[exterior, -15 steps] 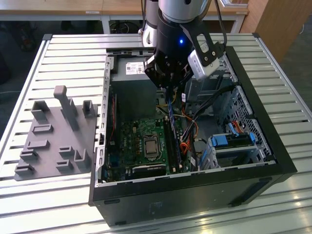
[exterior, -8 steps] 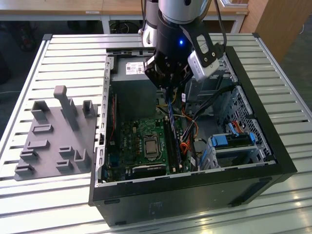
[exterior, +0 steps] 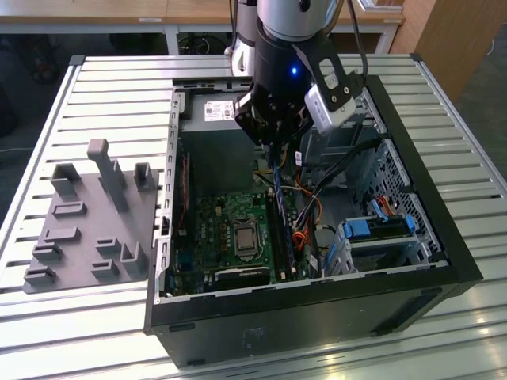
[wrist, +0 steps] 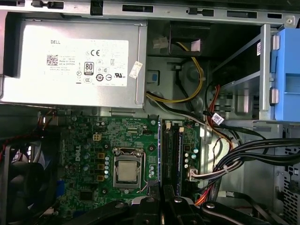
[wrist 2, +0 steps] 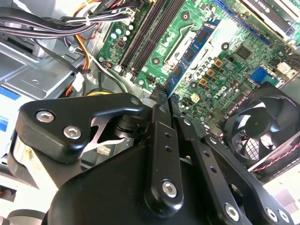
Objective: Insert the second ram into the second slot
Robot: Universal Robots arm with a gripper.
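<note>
The ram (wrist 2: 194, 50) was a thin, flat blue stick with black chips. I judged it light and stiff, but fragile: it would not bend, yet the chips and the contact edge could take harm from a hard squeeze or a crooked push. The best hold seemed to be on the flat faces near the top edge, away from the contacts, so that force goes straight down. The gripper (wrist 2: 166, 96) was closed on it in this way, with the stick reaching out from between its fingers toward the board (wrist 2: 234, 61). In the exterior view the ram (exterior: 280, 210) hung low inside the case (exterior: 317, 305), over the slots (wrist 2: 147, 33) and parallel to them. In the first wrist view it showed edge-on (wrist: 161, 150), just beside two dark slots; whether its lower edge touched a slot I could not tell. Cables (wrist 2: 56, 23) ran near on one side and a fan (wrist 2: 260, 126) stood on the other. The case lay open on the bench (exterior: 103, 87).
</note>
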